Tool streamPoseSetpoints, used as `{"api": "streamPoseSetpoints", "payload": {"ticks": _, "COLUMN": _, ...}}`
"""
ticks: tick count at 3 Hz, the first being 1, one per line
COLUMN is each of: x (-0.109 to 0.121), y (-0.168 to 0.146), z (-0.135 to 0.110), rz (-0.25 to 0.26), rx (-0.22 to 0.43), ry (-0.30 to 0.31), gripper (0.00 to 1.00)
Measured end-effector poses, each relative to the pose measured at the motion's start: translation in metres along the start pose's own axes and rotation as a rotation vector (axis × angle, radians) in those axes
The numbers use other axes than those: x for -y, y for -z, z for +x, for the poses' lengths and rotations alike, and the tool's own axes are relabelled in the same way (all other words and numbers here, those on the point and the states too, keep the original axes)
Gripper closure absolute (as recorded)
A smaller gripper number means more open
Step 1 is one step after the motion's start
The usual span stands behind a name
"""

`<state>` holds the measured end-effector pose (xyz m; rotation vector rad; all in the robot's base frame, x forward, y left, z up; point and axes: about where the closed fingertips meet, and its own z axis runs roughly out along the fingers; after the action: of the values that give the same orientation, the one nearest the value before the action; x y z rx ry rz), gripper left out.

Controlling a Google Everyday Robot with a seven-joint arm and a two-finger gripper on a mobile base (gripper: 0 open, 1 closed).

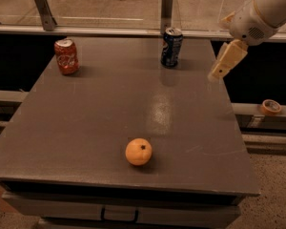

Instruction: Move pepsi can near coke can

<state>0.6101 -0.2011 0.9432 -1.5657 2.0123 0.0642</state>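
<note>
The dark blue pepsi can (171,47) stands upright at the back of the grey table, right of centre. The red coke can (66,57) stands upright at the back left, well apart from it. My gripper (225,61) hangs from the white arm at the upper right, above the table's right side, to the right of the pepsi can and a little nearer the front. It holds nothing.
An orange (138,151) lies near the table's front, in the middle. The grey table (100,118) has a railing with metal posts (167,6) behind it. A roll of tape (270,107) lies on a ledge beyond the right edge.
</note>
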Motion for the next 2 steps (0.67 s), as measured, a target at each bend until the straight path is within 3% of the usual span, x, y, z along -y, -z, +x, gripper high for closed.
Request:
{"api": "streamPoseSetpoints", "payload": {"ticks": 1, "x": 0.045, "y": -0.043, "z": -0.018, "rz": 0.029, "rx": 0.129, "ry": -0.047, "gripper": 0.0}}
{"api": "streamPoseSetpoints", "payload": {"ticks": 2, "x": 0.073, "y": -0.08, "z": -0.038, "rz": 0.031, "rx": 0.23, "ry": -0.119, "gripper": 0.0}}
